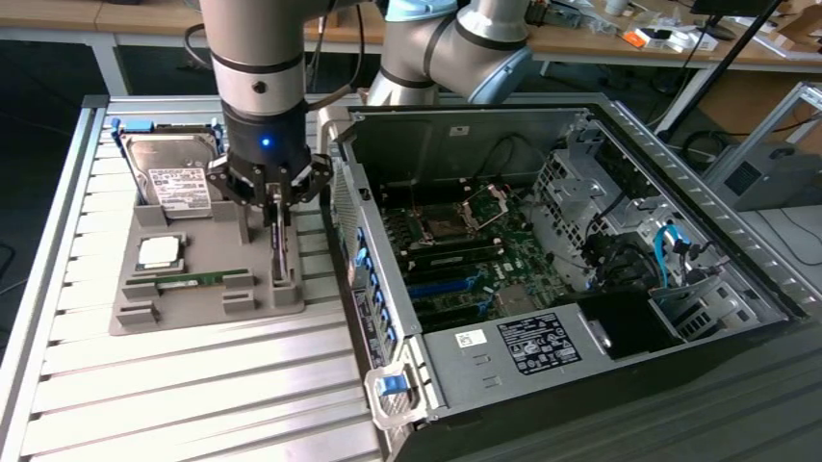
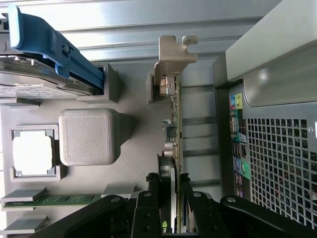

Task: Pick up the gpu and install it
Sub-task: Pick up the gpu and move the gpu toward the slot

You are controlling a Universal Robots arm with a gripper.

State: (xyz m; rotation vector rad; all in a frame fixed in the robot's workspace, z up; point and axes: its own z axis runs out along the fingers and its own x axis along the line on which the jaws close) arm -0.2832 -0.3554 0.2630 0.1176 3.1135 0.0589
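The gpu (image 1: 280, 255) stands on edge in the tray (image 1: 187, 310), just beside the case (image 1: 475, 361)

Ribbed aluminium table (image 1: 192, 385) in the foreground. Light wooden desks (image 1: 52, 14) stand behind it; the desk (image 1: 603, 43) at the exterior view's right is cluttered with small items. Dark floor (image 1: 52, 96) lies between.

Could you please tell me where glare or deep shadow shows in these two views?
Exterior view: the ribbed table glares white near the tray, and the case interior lies dim. Wrist view: the processor is washed out white, while the gpu is evenly lit.
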